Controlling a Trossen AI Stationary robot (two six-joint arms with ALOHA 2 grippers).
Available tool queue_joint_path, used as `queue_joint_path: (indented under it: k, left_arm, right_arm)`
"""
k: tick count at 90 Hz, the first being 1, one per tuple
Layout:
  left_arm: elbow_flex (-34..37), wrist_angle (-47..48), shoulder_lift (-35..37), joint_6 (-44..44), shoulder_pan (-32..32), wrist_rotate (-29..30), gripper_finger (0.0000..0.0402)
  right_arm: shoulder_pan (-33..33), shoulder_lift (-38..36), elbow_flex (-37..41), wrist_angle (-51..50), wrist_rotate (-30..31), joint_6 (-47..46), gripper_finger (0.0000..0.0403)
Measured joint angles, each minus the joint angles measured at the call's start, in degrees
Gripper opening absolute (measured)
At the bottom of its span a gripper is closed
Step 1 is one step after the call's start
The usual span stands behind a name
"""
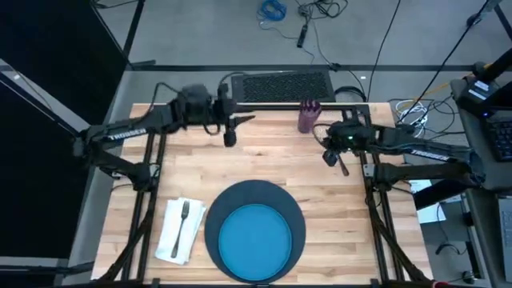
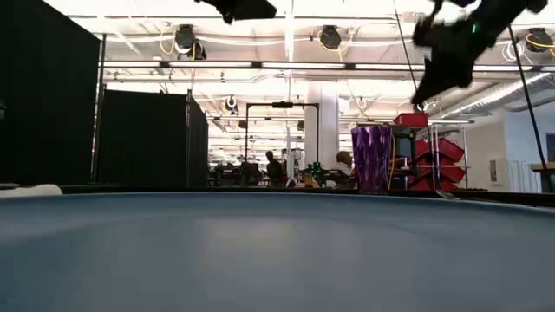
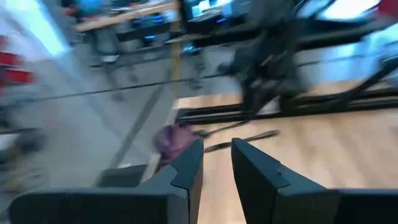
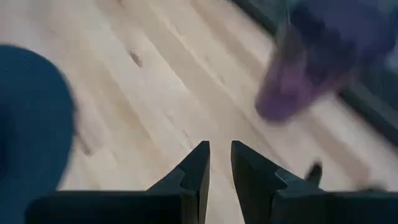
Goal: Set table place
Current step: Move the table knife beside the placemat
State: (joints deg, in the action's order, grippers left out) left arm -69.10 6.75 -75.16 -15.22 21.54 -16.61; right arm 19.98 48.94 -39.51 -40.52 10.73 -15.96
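Note:
A blue plate [image 1: 254,236] sits on a dark grey charger [image 1: 254,189] at the table's near middle. Left of it, a silver fork [image 1: 182,220] lies on a white napkin [image 1: 170,236]. A purple cup [image 1: 308,117] stands upright near the far edge. Two slim utensils [image 3: 239,135] lie on the wood under the right arm's gripper. My left gripper [image 1: 230,138] hovers above the far middle of the table, left of the cup, shut and holding nothing [image 3: 217,155]. My right gripper [image 1: 330,156] hangs just near and right of the cup, shut and holding nothing [image 4: 220,155].
A black slatted panel [image 1: 280,84] lies along the far edge behind the cup. The arms' black frames [image 1: 148,172] stand at the left and right sides. Bare wood [image 1: 272,156] stretches between the charger and the far edge.

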Motion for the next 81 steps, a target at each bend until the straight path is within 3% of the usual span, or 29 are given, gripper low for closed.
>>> queue_joint_path:
  k: [7, 18, 30, 42, 50, 69, 81]
  left_arm:
    - [3.50, -2.65, 0.07, 2.07, 1.04, -4.70, 0.0068]
    - [11.55, -7.05, 1.04, 6.44, 0.87, -1.82, 0.0068]
    - [21.60, -22.22, 2.02, 12.53, 0.31, 3.30, 0.0068]
    - [29.60, -42.13, 1.68, 16.53, 0.07, 3.82, 0.0068]
    - [32.63, -50.40, 1.66, 18.85, 0.01, 3.84, 0.0068]
    - [33.34, -49.59, 1.60, 19.06, -1.06, 3.84, 0.0068]
    - [33.33, -47.53, 1.55, 13.97, -1.75, 3.82, 0.0068]
  right_arm:
    - [1.91, 1.45, 2.29, -0.01, -3.68, -3.16, 0.0052]
    - [4.55, 3.14, 3.04, -4.72, -5.25, -4.34, 0.0052]
    - [9.55, 3.14, 2.93, -8.39, -1.37, -4.87, 0.0052]
    - [16.22, 3.76, 2.83, -8.60, -1.80, -4.68, 0.0052]
    - [20.64, 5.35, 2.82, -8.60, -1.85, -4.51, 0.0052]
    - [23.72, 12.86, 2.98, -8.65, -1.94, -4.61, 0.0052]
    - [22.85, 17.52, 3.04, -8.69, -1.46, -5.71, 0.0052]
